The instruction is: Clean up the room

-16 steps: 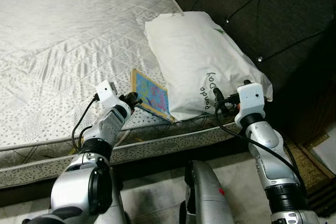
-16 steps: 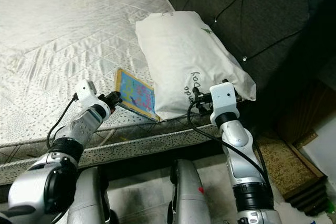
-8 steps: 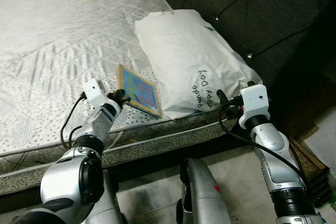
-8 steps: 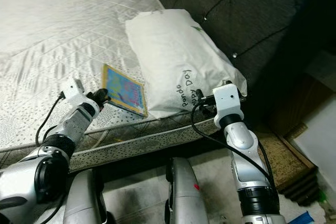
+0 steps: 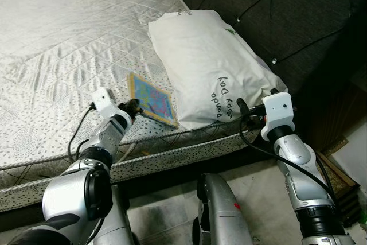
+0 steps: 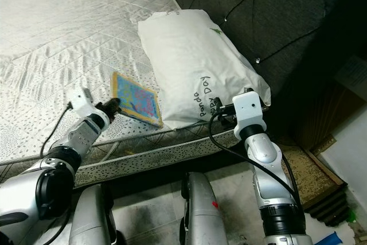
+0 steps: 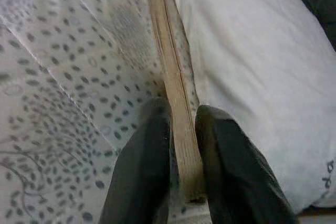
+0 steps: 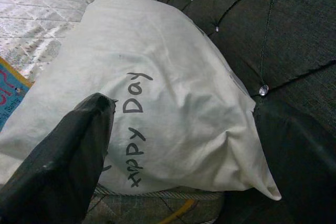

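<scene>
The left arm is being stretched forward toward 12 o'clock over the near edge of the mattress [image 5: 63, 55], and the left gripper [image 5: 135, 108] is being kept at the near corner of the book [image 5: 152, 99]. Its fingers [image 7: 144, 171] are being pressed against both faces of the book, narrow around its edge. The right arm is being held bent upward at 3 o'clock, with the right gripper [image 5: 243, 114] just beside the near end of the pillow [image 5: 209, 64]; its fingers [image 8: 63, 166] are being held wide apart.

Compared with half a second ago, the same grip on the book is being kept, and the scene is being framed slightly lower.

In the left wrist view the book's page edge is being shown between the fingers. In the right wrist view the pillow's "Happy Day" lettering and the tufted headboard [image 8: 294, 40] are being shown.
</scene>
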Controlling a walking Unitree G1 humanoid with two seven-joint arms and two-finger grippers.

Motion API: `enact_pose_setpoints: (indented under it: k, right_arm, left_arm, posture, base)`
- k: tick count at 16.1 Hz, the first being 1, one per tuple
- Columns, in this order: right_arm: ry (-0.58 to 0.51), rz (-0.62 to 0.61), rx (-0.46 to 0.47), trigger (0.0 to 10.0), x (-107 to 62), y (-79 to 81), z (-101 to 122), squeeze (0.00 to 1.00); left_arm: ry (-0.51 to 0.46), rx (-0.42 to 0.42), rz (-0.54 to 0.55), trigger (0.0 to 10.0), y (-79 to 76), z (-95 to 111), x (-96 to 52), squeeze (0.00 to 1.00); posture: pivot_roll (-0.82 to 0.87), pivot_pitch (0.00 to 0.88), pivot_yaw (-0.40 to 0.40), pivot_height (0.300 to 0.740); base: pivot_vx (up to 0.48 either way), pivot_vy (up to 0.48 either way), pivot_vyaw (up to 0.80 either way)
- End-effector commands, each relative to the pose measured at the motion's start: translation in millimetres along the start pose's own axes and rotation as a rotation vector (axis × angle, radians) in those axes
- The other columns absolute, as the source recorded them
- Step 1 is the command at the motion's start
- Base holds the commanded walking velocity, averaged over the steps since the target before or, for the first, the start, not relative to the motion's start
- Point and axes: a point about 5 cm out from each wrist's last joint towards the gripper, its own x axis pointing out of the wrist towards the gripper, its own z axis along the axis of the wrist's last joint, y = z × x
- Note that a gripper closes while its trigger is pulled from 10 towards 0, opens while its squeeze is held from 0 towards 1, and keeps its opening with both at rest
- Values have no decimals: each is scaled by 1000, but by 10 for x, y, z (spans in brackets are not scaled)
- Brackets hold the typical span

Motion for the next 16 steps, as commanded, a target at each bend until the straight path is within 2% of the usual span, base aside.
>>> enact_pose_setpoints:
  k: [1,5,8,12,16]
  right_arm:
    - [-20,-7,-11,10000,-2,-38,68,0]
    - [-23,-5,-8,10000,3,-23,73,0]
    - [-24,-7,-8,10000,4,-21,74,0]
    - [-26,-5,-9,10000,17,-16,71,0]
    - [-30,-2,1,10000,55,41,68,0]
  left_arm:
    - [33,12,-11,10000,-41,-32,15,1000]
    - [41,18,80,10000,130,57,-30,1000]
    - [-6,31,146,10000,271,221,-77,1000]
    - [-44,66,207,10000,390,336,-127,1000]
    - [-73,142,201,10000,325,336,-101,1000]
  posture:
    - [-292,0,-71,560]
    - [-291,0,-68,560]
    - [-289,0,-67,560]
    - [-283,0,-66,560]
    - [-253,0,-59,560]
  base:
    - [0,0,0]
    - [0,0,0]
    - [0,0,0]
    - [0,0,0]
    - [0,0,0]
